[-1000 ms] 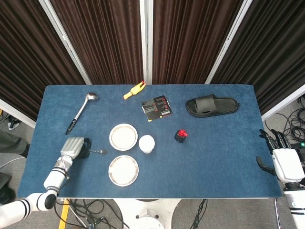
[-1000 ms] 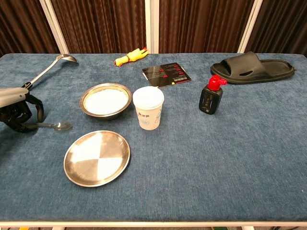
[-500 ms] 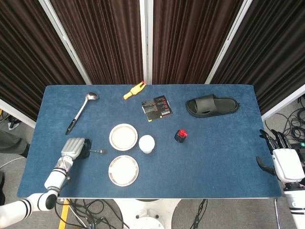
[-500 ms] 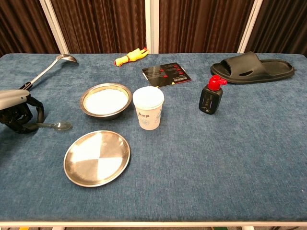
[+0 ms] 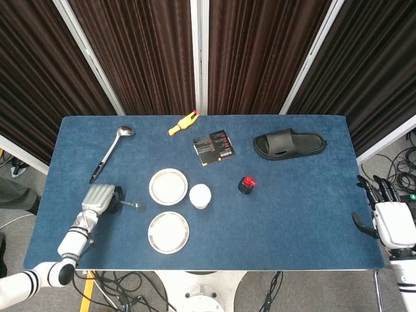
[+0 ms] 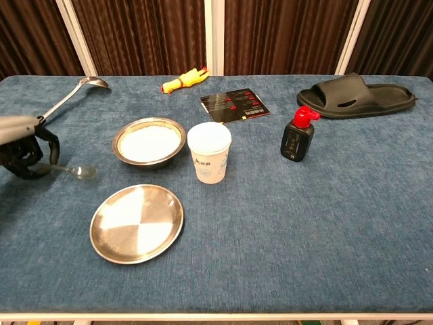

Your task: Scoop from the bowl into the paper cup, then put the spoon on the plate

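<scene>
My left hand [image 5: 99, 197] [image 6: 21, 146] grips the handle of a small metal spoon [image 5: 130, 205] [image 6: 70, 169] near the table's left edge. The spoon's tip points right toward the bowl and looks slightly off the cloth. A steel bowl [image 5: 168, 186] [image 6: 149, 141] with white contents sits right of the spoon. The white paper cup [image 5: 199, 195] [image 6: 209, 152] stands upright beside the bowl. The empty steel plate [image 5: 168, 232] [image 6: 137, 223] lies in front of the bowl. My right hand [image 5: 389, 220] hangs beyond the table's right edge, fingers apart, holding nothing.
A long ladle [image 5: 109, 153] [image 6: 66, 99] lies at the back left. A yellow rubber chicken [image 5: 183, 122], a black card [image 5: 214, 146] and a black slipper [image 5: 289, 143] lie along the back. A black bottle with a red cap [image 5: 246, 185] [image 6: 298, 136] stands right of the cup.
My left hand has risen slightly with the spoon, whose tip has come a little off the cloth. The right hand has barely moved.
</scene>
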Robot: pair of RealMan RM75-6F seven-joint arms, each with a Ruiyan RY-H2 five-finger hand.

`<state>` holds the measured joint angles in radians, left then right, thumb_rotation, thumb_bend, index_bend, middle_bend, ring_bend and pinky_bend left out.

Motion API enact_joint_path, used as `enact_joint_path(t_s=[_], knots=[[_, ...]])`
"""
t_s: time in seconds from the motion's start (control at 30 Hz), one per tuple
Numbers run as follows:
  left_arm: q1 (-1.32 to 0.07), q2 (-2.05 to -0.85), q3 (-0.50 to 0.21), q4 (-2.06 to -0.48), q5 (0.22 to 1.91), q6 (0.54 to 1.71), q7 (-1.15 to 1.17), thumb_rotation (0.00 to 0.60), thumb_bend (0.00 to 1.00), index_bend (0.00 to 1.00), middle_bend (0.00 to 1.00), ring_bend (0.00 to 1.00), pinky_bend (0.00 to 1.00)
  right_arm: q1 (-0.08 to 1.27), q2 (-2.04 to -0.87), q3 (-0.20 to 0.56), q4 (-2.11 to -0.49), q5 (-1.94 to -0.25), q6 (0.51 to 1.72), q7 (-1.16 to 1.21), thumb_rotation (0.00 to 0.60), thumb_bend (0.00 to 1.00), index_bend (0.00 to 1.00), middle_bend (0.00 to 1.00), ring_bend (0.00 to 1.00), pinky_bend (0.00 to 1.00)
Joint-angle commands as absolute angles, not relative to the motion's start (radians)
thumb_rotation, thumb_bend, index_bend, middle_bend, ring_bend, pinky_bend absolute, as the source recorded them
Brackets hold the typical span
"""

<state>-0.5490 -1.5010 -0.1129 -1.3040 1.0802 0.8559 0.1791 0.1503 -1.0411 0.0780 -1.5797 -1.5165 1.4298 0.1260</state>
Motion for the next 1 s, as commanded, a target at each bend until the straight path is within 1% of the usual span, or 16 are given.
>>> enact_joint_path(t_s=[0.03,0.2,0.37,0.7,0.87,1.0], knots=[[-0.57,-1.444,-0.139,-1.362,1.082,0.868,0.206,0.6,0.5,0.63,0.97,0.93,1.0,0.151,-1.038,0.08,-1.581,-1.518,1.432,0.125,0.6,0.27,0.07,0.22,0.0,0.07],[-0.625,-1.39,-0.191,-1.421,1.054,0.87,0.269,0.6,0.51,0.63,0.97,0.93,1.0,0.154,-1.033,0.085,-1.585,-1.524,1.438,0.121,0.6,0.27,0.07,0.22,0.0,0.07],[-0.706,-1.426,-0.209,-1.406,0.999,0.875,0.425,0.6,0.52,0.63,0.97,0.93,1.0,0.156,-1.039,0.08,-1.582,-1.523,1.429,0.126,0.6,0.27,0.07,0.22,0.0,0.07],[-0.846,-1.568,-0.172,-1.34,0.922,0.961,0.834,0.6,0.53,0.63,0.97,0.93,1.0,0.154,-1.034,0.082,-1.579,-1.512,1.427,0.126,0.6,0.27,0.07,0.22,0.0,0.07],[-0.885,-1.619,-0.152,-1.314,0.871,0.999,0.993,0.6,0.54,0.63,0.97,0.93,1.0,0.155,-1.029,0.086,-1.575,-1.504,1.423,0.131,0.6,0.27,0.07,0.22,0.0,0.07],[-0.895,-1.646,-0.146,-1.321,0.839,1.054,1.072,0.6,0.54,0.63,0.97,0.93,1.0,0.155,-1.023,0.088,-1.575,-1.502,1.425,0.131,0.6,0.27,0.07,0.22,0.0,0.07]])
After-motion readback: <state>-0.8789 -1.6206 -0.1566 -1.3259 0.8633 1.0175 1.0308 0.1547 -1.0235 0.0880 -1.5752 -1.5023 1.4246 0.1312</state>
